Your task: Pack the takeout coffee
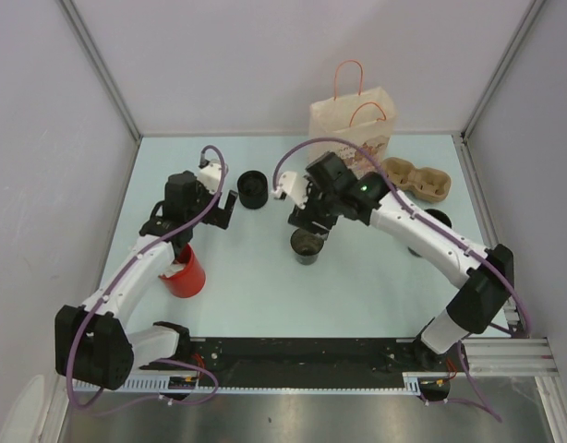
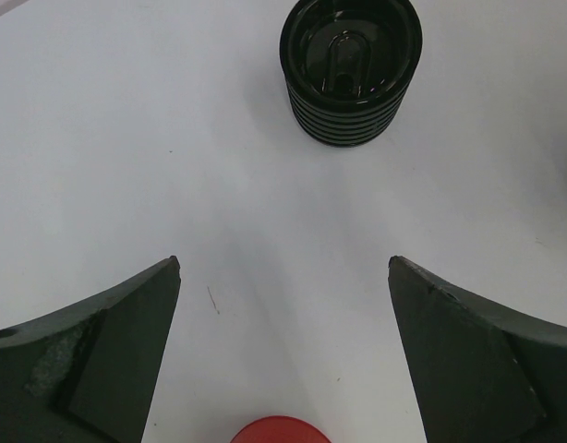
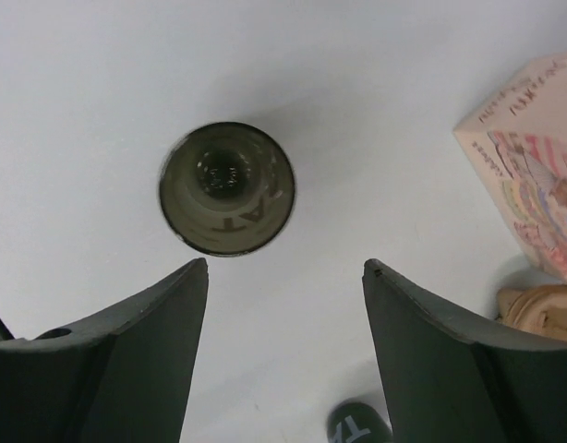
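Right pincer (image 3: 285,314) spread, empty, over the open dark cup (image 3: 226,189), which stands in front of the paper bag (image 1: 353,129). Left pincer (image 2: 283,314) wide apart, facing the lid stack (image 2: 351,69). We judge lidding's next: peel one lid, seat it squarely.

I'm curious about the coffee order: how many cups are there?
3: a red cup by the left arm, an open dark cup mid-table, a half-hidden dark cup behind the right arm. The ribbed black stack looks like lids.

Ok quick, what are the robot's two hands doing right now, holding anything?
Left gripper: open, holding nothing.
Right gripper: open, holding nothing; the open cup stands free beyond it.
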Robot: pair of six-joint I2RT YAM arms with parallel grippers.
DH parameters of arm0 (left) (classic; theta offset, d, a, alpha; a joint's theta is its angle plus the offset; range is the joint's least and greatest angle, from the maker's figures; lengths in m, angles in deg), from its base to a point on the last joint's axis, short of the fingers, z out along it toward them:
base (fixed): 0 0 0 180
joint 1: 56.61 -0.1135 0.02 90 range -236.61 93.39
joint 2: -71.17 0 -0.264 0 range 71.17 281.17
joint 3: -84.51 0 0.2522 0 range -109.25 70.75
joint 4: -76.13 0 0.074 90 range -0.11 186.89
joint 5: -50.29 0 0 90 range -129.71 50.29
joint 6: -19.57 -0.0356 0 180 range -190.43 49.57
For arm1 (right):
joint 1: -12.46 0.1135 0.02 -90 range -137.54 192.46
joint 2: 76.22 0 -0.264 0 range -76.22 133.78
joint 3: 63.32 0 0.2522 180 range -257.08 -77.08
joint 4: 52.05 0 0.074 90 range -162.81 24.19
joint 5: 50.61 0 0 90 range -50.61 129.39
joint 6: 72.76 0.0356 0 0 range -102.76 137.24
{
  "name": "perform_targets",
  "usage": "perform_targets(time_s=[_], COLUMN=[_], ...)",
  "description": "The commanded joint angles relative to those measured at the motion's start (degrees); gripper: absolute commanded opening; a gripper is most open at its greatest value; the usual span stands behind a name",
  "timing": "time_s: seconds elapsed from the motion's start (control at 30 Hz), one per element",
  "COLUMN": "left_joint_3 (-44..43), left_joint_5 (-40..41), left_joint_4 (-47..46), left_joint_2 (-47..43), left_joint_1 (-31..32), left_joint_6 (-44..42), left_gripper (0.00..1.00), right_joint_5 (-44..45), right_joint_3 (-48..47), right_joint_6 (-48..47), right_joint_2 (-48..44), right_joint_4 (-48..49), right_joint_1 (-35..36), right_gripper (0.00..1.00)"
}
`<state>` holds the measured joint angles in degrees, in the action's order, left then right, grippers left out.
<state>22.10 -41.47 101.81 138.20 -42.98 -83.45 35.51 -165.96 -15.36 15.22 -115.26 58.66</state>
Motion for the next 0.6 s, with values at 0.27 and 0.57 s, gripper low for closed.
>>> perform_targets(time_s=[0.27,0.57], left_joint_3=[-17.4,-32.2], left_joint_5=[-2.4,6.3], left_joint_4=[2.1,0.7], left_joint_2=[17.5,33.6], left_joint_1=[0.7,2.2], left_joint_6=[-1.9,-4.4], left_gripper=[0.99,0.99], right_joint_5=[-14.6,-14.6], right_joint_3=[3.3,5.6], right_joint_6=[5.4,5.8], right_joint_2=[-4.3,-2.8], right_joint_4=[5.9,7.1], right_joint_1=[-12.6,-12.2], right_gripper=[0.72,0.71])
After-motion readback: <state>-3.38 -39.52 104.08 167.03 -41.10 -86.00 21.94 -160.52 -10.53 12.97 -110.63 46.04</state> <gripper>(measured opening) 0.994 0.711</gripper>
